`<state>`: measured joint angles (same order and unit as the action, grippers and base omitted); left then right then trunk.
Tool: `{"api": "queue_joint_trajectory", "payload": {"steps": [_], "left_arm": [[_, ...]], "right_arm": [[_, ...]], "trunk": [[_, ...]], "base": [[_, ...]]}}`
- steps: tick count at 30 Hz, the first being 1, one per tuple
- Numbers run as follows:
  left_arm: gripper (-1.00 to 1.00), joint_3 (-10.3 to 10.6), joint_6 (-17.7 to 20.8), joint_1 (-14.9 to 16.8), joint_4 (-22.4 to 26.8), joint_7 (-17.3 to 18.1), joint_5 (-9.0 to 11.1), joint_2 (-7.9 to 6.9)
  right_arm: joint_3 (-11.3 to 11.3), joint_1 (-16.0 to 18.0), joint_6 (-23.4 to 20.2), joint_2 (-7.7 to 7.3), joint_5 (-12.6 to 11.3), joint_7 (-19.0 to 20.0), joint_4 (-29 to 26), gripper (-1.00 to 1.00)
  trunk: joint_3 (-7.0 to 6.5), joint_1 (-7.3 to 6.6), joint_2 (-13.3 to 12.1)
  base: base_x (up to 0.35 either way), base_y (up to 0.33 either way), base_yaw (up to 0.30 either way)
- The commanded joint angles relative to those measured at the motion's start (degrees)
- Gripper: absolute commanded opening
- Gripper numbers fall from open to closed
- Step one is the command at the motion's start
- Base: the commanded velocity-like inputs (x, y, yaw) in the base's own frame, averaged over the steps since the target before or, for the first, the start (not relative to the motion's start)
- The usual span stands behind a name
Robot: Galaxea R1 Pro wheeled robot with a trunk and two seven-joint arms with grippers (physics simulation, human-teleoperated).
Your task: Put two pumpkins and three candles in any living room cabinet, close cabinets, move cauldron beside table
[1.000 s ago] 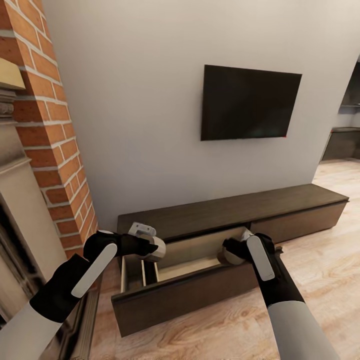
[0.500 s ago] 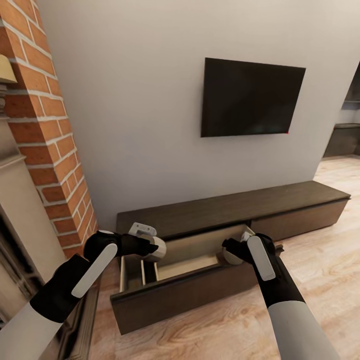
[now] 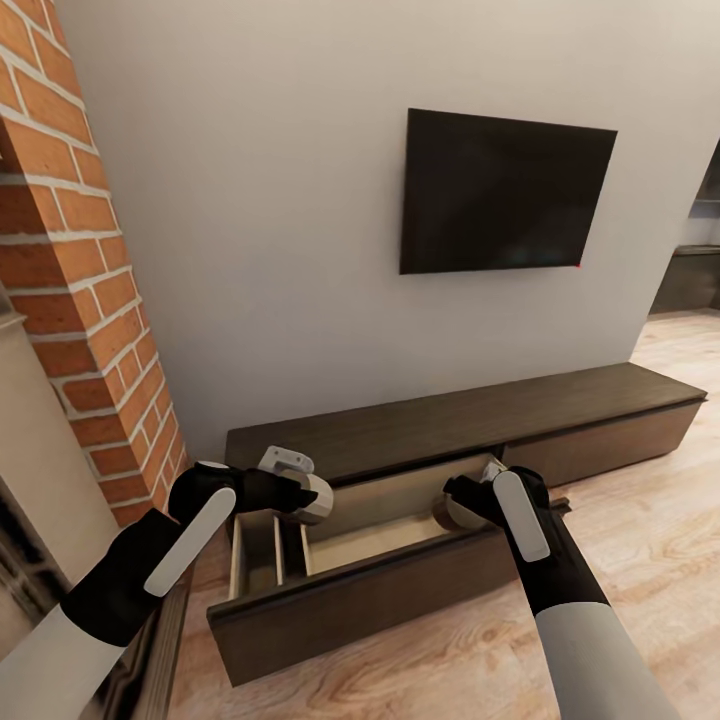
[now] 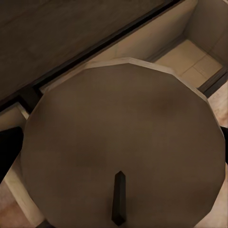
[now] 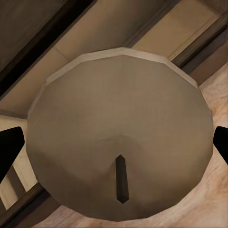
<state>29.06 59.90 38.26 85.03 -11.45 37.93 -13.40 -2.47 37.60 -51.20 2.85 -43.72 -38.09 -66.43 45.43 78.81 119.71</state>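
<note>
The cabinet (image 3: 450, 420) runs low along the wall, dark brown, with one drawer (image 3: 340, 600) pulled out to show a pale, divided inside. My left gripper (image 3: 312, 497) is shut on a beige round candle (image 3: 318, 500) above the drawer's left end. In the left wrist view that candle (image 4: 123, 147) shows its flat top and black wick. Over the drawer's right end my right gripper (image 3: 458, 510) is shut on a second candle (image 3: 455, 515). The right wrist view looks onto this candle (image 5: 118, 133) from above, with black fingertips (image 5: 9, 147) at its sides.
A brick fireplace column (image 3: 90, 300) stands close on the left. A black TV (image 3: 500, 195) hangs on the grey wall above the cabinet. Wood floor (image 3: 640, 540) stretches to the right, toward a dark doorway area (image 3: 690, 270).
The whole view has shifted: the camera has come nearer, and the open drawer now sits lower and further left in the picture. Both arms keep their pose, each still holding its candle.
</note>
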Motion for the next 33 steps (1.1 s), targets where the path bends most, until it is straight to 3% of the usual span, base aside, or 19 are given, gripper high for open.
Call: {"api": "queue_joint_trajectory", "payload": {"steps": [1, 9, 20, 29, 32, 33], "left_arm": [[-1.0, 0.1, 0.1, 0.1, 0.1, -0.6, 0.6, -0.05], [-1.0, 0.1, 0.1, 0.1, 0.0, -0.6, 0.6, -0.05], [-1.0, 0.2, 0.1, 0.1, -0.4, -0.6, 0.5, -0.05], [-1.0, 0.2, 0.1, 0.1, -0.4, -1.0, 0.4, -0.02], [-1.0, 0.2, 0.1, 0.1, -0.4, -1.1, 0.4, 0.01], [-1.0, 0.2, 0.1, 0.1, -0.4, -1.1, 0.4, 0.01]], "right_arm": [[-0.1, 0.1, 0.0, 0.05, -0.7, -0.4, -0.1, -1.0], [-0.1, 0.0, 0.0, 0.09, -0.7, -0.3, -0.1, -1.0], [0.0, 0.0, 0.0, 0.19, -0.8, -0.4, -0.1, -1.0], [0.0, 0.3, -0.2, 0.28, -0.8, -0.6, 0.6, -1.0], [0.0, 2.1, -0.6, 0.68, -0.9, -2.8, 2.4, -1.0], [0.0, 4.3, -1.6, 1.18, -1.0, -5.7, 4.1, -1.0]], "trunk": [[0.06, -0.01, 0.0], [0.07, -0.01, 0.0], [0.07, -0.01, 0.0], [0.07, -0.01, 0.0], [0.07, -0.01, 0.0], [0.07, -0.01, 0.0]], "base": [[0.016, -0.01, 0.0], [0.014, -0.003, 0.0], [0.23, 0.0, 0.0], [0.05, 0.0, 0.0], [0.007, 0.0, 0.0], [0.003, 0.0, 0.0]]}}
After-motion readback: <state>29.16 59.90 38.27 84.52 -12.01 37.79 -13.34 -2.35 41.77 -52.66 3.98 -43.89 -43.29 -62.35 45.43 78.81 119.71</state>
